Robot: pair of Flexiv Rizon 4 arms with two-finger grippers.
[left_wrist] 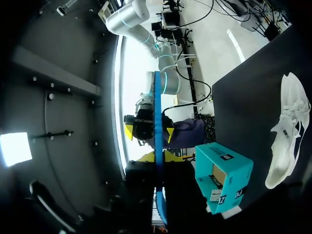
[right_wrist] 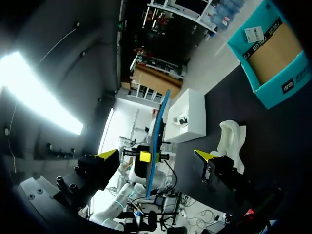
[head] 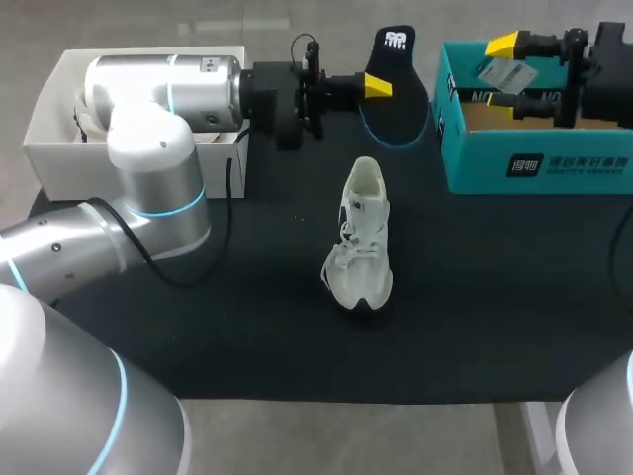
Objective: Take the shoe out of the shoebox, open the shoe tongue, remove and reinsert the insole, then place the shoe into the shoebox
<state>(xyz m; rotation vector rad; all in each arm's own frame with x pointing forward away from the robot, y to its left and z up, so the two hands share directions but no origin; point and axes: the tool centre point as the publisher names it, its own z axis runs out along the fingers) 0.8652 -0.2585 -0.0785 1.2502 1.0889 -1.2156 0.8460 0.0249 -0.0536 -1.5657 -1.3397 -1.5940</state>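
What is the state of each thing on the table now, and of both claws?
Left claw: shut on the insole.
Right claw: open, holding nothing.
Insole: out of the shoe, held in the air.
Shoe: upright on its sole, outside both boxes.
Teal shoebox: open, no shoe inside.
White box: open, inside mostly hidden.

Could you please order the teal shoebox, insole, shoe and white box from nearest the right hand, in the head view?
1. teal shoebox, directly by the right hand.
2. insole, in the left hand.
3. shoe, mid-table.
4. white box, far left.
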